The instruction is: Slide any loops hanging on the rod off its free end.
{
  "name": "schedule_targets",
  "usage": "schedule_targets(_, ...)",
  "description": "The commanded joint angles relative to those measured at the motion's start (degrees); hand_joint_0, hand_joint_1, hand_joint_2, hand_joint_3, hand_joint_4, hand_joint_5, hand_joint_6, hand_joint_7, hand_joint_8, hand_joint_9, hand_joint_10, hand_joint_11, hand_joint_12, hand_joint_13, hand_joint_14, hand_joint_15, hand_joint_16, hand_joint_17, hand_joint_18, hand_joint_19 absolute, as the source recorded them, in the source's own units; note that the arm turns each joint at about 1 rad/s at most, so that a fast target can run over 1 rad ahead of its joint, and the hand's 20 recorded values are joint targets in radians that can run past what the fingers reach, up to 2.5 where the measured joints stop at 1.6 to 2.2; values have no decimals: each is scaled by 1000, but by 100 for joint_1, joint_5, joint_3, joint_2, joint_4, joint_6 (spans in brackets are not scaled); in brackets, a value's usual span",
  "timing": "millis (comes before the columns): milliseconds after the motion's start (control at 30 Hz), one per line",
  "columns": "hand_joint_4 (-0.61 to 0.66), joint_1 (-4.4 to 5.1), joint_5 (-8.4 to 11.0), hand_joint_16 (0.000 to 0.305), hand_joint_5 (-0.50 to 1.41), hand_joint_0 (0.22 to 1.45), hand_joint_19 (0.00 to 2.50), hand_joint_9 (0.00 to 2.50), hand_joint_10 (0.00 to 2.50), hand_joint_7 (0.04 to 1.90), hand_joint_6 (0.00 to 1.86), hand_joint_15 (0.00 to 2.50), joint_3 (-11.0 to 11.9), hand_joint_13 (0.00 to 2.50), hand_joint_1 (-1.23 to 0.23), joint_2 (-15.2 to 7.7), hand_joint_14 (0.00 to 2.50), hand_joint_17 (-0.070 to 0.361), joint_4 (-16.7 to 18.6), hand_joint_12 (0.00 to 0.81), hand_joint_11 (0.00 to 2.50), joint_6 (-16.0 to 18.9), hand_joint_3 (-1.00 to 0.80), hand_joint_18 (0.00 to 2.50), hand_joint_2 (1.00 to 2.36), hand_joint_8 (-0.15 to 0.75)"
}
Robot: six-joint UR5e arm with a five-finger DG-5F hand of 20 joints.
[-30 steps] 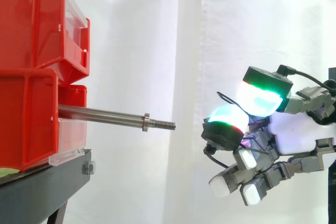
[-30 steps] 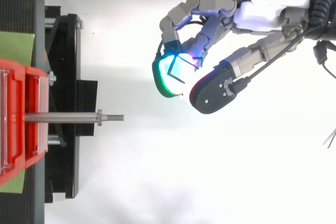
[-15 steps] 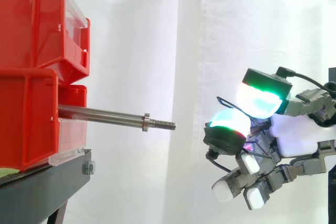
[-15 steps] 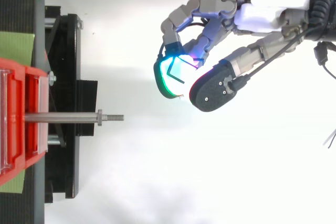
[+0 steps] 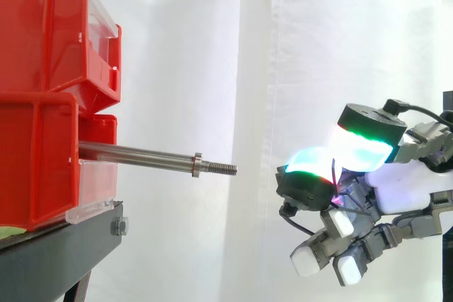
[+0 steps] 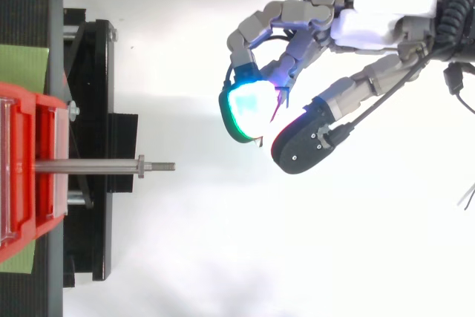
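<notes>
Steel threaded rod [image 5: 134, 153], centre-left, sits bare; hand [image 5: 400, 182], lower right, curled on a thin dark loop. Risk: needless approach knocks hand into rod tip.

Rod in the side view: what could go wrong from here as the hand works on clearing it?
No loop shows on the rod; another reach would probably achieve nothing.
The hand hangs apart from the threaded tip, near its height; advancing carelessly could knock it against that tip.
Such a knock might shift the red bins the rod sticks out of.
</notes>
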Motion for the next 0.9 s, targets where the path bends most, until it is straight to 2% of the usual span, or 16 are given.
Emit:
schedule_targets(0, -12, 12, 1, 39, -163, 651, 407, 1034, 13, 1284, 913, 160, 7, 783, -822, 3, 6, 89, -5, 295, 435, -1, -262, 822, 1017, 296)
schedule_targets(133, 6, 12, 1, 40, -155, 631, 425, 1053, 13, 1294, 907, 171, -1, 784, -802, -5, 6, 90, -5, 296, 429, -1, -259, 816, 1015, 296)
schedule_targets(233, 65, 12, -7, 41, -153, 603, 447, 1063, 13, 1175, 910, 175, -1, 770, -738, -5, 7, 92, -23, 297, 428, -1, -289, 800, 1013, 297)
schedule_targets(500, 72, 12, -7, 41, -148, 588, 467, 1070, 13, 1282, 888, 178, -1, 756, -710, 3, 6, 93, -32, 296, 431, -1, -268, 780, 1015, 300)
schedule_targets(733, 47, 12, -7, 53, -116, 590, 415, 1168, 13, 1318, 890, 151, -1, 825, -684, 3, 5, 118, -49, 340, 389, -1, -176, 885, 1005, 332)
schedule_targets(867, 78, 12, 1, 54, -115, 583, 405, 1184, 11, 1268, 891, 147, 7, 837, -573, 3, 4, 122, -84, 347, 388, -19, -208, 894, 1004, 344)
